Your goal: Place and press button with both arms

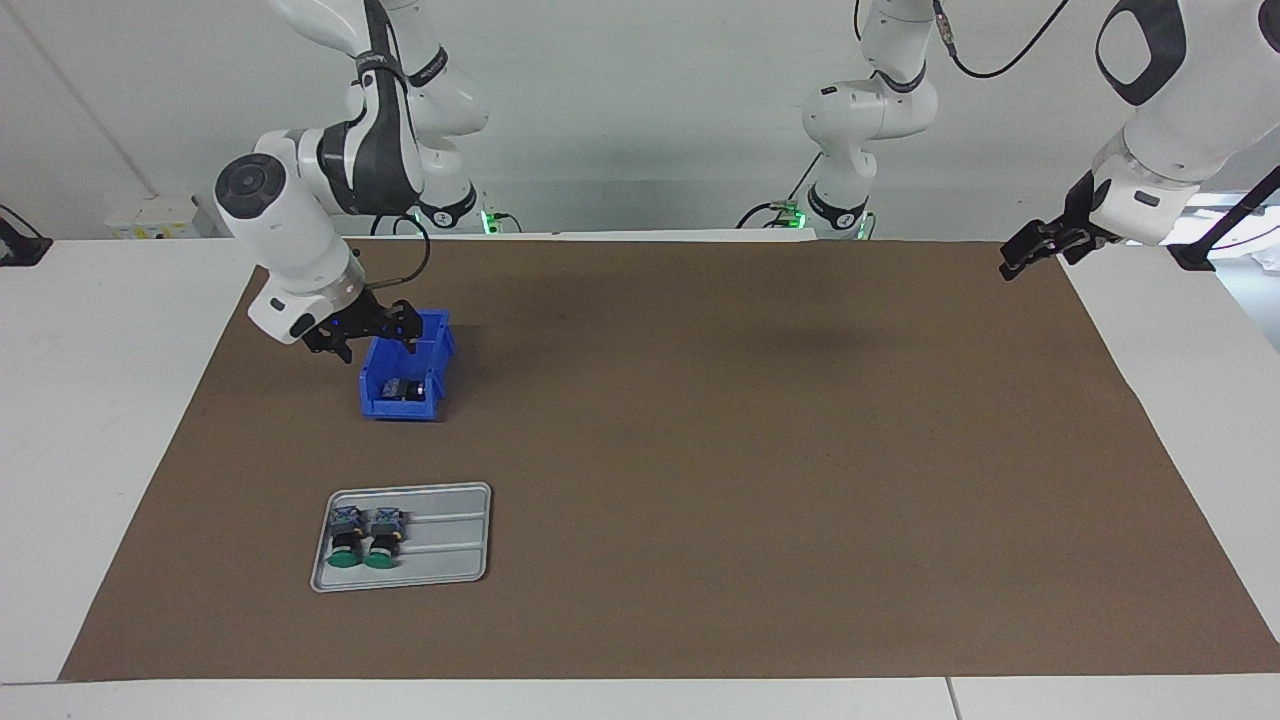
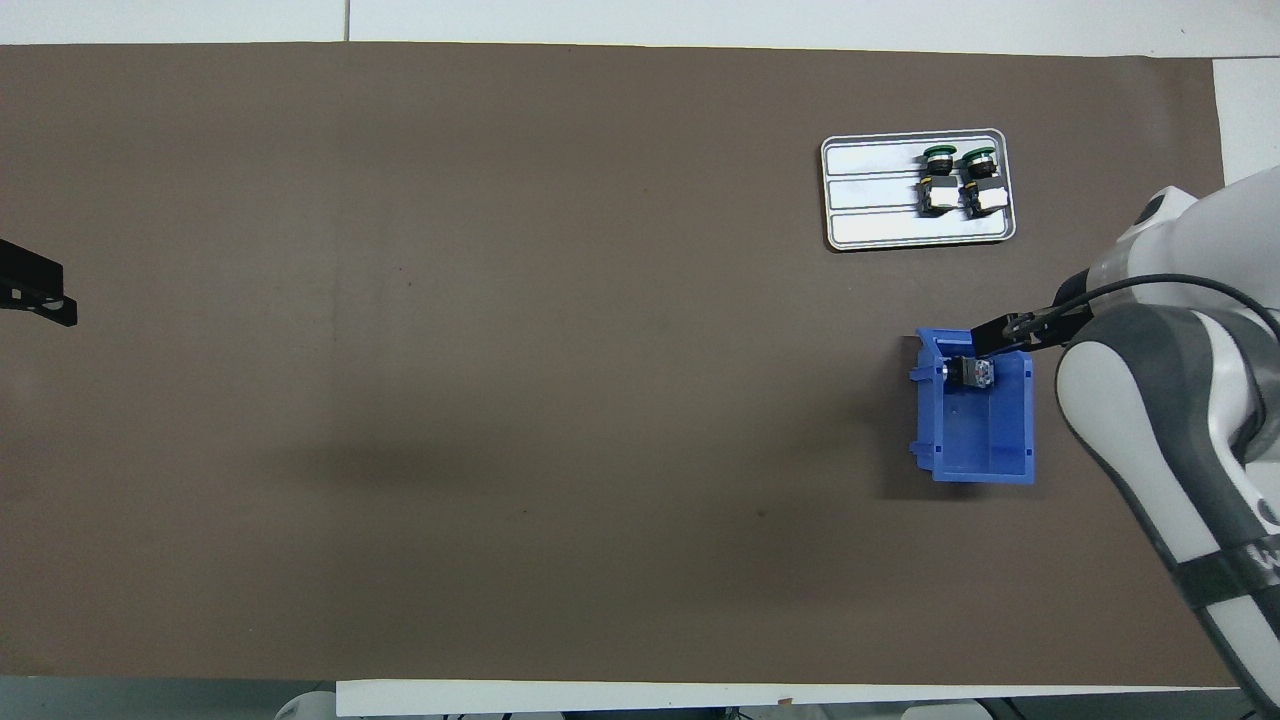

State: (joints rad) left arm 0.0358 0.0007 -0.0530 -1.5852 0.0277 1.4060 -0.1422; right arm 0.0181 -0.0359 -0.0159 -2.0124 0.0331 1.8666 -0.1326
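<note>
Landmark: the blue bin (image 1: 405, 385) (image 2: 980, 430) sits on the brown mat (image 1: 700, 450) (image 2: 500, 400), toward the right arm's end of the table.

Button in the bin: one button (image 1: 405, 388) (image 2: 968, 372) lies on the bin's floor, at the end of the bin farther from the robots.

Tray: a grey ridged tray (image 1: 445, 540) (image 2: 870, 190) lies on the mat farther from the robots than the bin, well apart from it.

Buttons on the tray: two buttons (image 1: 348, 538) (image 2: 938, 180) and (image 1: 384, 538) (image 2: 978, 182) lie side by side, just beside each other, green caps pointing away from the robots, at the tray's end toward the right arm's end of the table.

Right gripper (image 1: 375, 325) (image 2: 1020, 333): over the bin's rim, above the bin at its end farther from the robots; fingers spread apart, nothing between them.

Left gripper (image 1: 1035, 248) (image 2: 35, 290): up in the air over the mat's edge at the left arm's end of the table, well apart from the bin; this arm waits. Its fingers are spread apart.
</note>
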